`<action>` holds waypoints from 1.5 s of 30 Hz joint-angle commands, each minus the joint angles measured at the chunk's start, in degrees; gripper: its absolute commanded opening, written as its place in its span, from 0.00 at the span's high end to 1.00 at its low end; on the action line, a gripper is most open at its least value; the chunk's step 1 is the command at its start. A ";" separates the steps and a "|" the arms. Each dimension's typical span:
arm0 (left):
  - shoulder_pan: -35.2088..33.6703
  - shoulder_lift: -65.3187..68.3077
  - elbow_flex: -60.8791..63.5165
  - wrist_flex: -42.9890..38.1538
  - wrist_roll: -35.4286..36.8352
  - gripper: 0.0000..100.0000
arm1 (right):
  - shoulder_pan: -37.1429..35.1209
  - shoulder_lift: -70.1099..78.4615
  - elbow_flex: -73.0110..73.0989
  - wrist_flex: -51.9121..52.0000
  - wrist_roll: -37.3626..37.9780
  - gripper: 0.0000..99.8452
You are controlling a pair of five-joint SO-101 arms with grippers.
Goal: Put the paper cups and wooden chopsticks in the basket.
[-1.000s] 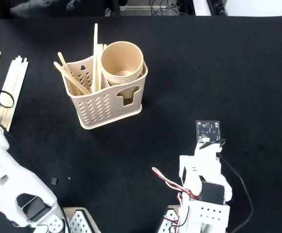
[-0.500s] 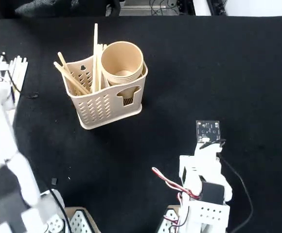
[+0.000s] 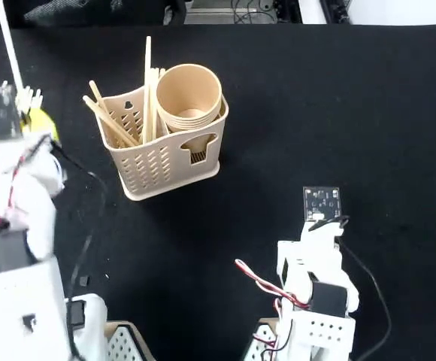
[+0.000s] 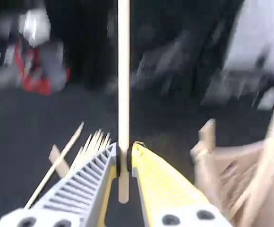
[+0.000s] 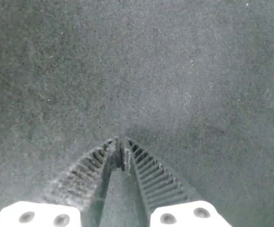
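left gripper (image 4: 124, 161) pinches wooden chopstick (image 4: 123, 71) near its end | light, stiff, slick: may pivot, mid-shaft steadier | right gripper (image 5: 123, 155) pressed together, empty

Beige plastic basket (image 3: 165, 162), walls patterned with rows of slots. Plain tan paper cups (image 3: 190, 94). Pale wooden chopstick (image 4: 123, 71), unpatterned. Left gripper (image 4: 123, 150): one ribbed side yellow, the other pale grey. Right gripper (image 5: 120, 144) black, ribbed. Matte black table cloth (image 3: 338, 113).
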 commanded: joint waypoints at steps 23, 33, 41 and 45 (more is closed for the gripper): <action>22.20 -15.65 19.82 -38.51 10.29 0.97 | -0.62 -3.82 -0.48 0.18 0.00 0.99; 22.64 -15.74 27.91 -46.07 6.24 0.97 | -0.62 -3.82 -0.48 0.18 0.00 0.99; 22.55 -15.74 30.02 -46.24 9.05 0.97 | -0.62 -3.82 -0.48 0.18 0.00 0.99; 22.64 -15.74 29.93 -46.24 9.05 0.97 | -0.62 -3.82 -0.48 0.18 0.00 0.99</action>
